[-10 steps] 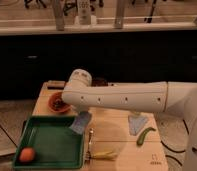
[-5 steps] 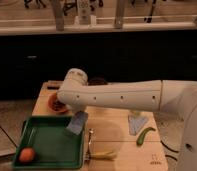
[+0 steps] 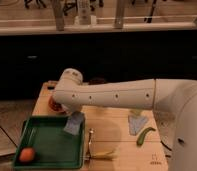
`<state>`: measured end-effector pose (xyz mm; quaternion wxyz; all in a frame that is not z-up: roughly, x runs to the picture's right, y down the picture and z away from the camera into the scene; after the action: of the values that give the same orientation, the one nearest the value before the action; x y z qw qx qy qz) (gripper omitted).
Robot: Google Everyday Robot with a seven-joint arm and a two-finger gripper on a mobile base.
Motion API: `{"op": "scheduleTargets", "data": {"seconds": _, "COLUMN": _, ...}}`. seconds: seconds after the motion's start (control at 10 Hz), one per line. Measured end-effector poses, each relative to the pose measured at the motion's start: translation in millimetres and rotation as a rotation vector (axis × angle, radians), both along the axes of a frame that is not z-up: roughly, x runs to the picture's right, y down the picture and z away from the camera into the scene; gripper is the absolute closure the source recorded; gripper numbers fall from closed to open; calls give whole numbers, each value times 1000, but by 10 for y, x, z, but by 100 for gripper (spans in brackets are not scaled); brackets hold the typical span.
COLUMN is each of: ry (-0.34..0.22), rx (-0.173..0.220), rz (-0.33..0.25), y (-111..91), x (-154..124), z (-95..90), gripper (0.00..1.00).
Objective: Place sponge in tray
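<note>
The white robot arm (image 3: 112, 95) is reaching in from the right across the pale wooden tabletop (image 3: 119, 162). Its end effector (image 3: 72, 112) is sitting tucked under the rounded wrist housing, mostly hidden by it. It is clamping the sponge and has not let go.

The small, flat, medium-blue sponge (image 3: 74, 124) is hanging tilted directly beneath that wrist, with its upper edge up against the arm's underside. It is overlapping the far right corner of the large shallow green plastic tray (image 3: 52, 142), partly across the raised rim rather than lying flat inside.

A round orange object (image 3: 26, 155) is resting in the tray's near left corner. A reddish-brown bowl (image 3: 54, 104) is peeking out behind the wrist. A pale grey-blue cloth patch (image 3: 136, 122), a curved green vegetable (image 3: 145, 136) and a yellow banana-like piece (image 3: 105, 154) are lying on the tabletop to the right, outside the tray.

The sponge is looking light, soft and squashy, not fragile and not slippery. A pinch through its thin faces near one edge should be enough. Held that way it is likely to droop and swing, so a corner could be catching on the rim.
</note>
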<state>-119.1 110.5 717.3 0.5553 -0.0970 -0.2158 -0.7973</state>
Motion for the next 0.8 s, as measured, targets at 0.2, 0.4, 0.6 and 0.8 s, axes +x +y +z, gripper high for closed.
{"op": "scheduleTargets", "data": {"seconds": 0.2, "ry": -19, "rx": -6, "rz": -24, "y": 21, "x": -102, "z": 7, "gripper": 99}}
{"op": "scheduleTargets", "data": {"seconds": 0.4, "ry": -28, "rx": -14, "rz": -47, "y": 49, "x": -135, "z": 32, "gripper": 99}}
{"op": "scheduleTargets", "data": {"seconds": 0.6, "ry": -48, "rx": -21, "rz": -68, "y": 89, "x": -231, "z": 69, "gripper": 99}}
{"op": "scheduleTargets", "data": {"seconds": 0.8, "ry": -64, "rx": -28, "rz": -90, "y": 126, "x": -308, "z": 102, "gripper": 99}}
